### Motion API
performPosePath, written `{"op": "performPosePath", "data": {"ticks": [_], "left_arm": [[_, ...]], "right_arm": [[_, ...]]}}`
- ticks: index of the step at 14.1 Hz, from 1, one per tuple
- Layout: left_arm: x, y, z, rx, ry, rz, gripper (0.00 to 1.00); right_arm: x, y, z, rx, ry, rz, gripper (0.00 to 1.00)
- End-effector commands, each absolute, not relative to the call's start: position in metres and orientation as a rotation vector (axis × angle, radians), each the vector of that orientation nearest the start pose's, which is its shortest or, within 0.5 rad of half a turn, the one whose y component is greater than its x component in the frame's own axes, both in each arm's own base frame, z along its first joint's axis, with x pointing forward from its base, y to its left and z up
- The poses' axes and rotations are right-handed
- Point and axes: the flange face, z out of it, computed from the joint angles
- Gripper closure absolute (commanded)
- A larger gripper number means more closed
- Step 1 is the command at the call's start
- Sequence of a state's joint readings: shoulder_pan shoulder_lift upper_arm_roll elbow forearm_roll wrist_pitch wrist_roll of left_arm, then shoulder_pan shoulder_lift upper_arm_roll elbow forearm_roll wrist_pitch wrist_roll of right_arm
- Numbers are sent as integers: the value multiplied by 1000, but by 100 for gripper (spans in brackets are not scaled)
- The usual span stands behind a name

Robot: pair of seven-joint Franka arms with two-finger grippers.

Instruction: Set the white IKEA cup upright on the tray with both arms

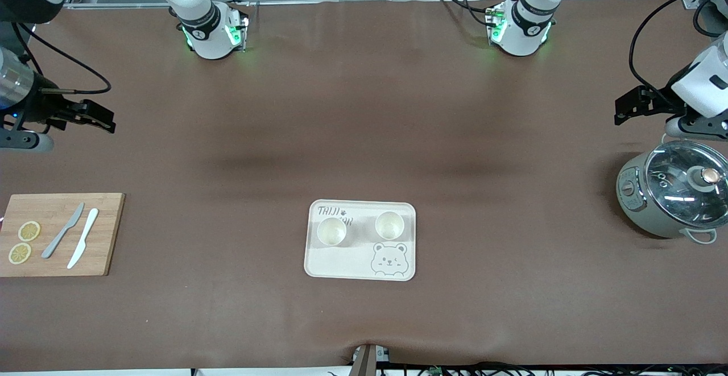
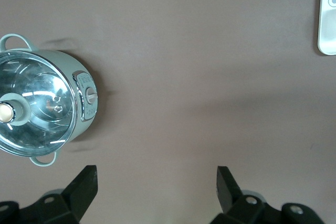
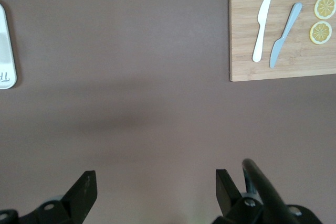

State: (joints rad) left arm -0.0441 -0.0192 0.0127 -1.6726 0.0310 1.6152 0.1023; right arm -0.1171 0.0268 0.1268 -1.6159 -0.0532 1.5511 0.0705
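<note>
On the worktop (image 1: 364,125) the tray (image 1: 341,265) carries both white cups (image 1: 331,231), upright. From the tray, our left gripper (image 1: 625,108) and right gripper (image 1: 101,119) hang well apart toward their own ends, jaws wide, empty, neither clearly nearer.

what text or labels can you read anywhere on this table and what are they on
"TAIJI" with a paw mark: grey lettering on the flat cream rectangular tray, at its corner beside one of the two white cups.
A second line under it: part hidden by that cup, unreadable.
Control panel on the pale green cooking pot: markings too small to read.
</note>
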Motion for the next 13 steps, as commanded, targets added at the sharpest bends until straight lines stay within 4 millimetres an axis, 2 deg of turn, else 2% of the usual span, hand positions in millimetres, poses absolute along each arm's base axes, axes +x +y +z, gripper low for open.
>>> {"op": "performPosePath", "data": {"ticks": [1, 4, 5, 13], "left_arm": [[552, -16, 595, -3091, 208, 54, 0], [552, -16, 595, -3091, 210, 57, 0], [552, -16, 595, -3091, 210, 54, 0], [553, -15, 594, -3088, 211, 57, 0]], "right_arm": [[550, -7, 588, -3174, 83, 121, 0], [551, -4, 588, -3128, 118, 113, 0], [551, -10, 589, -3095, 159, 111, 0], [550, -9, 588, -3097, 157, 118, 0]]}}
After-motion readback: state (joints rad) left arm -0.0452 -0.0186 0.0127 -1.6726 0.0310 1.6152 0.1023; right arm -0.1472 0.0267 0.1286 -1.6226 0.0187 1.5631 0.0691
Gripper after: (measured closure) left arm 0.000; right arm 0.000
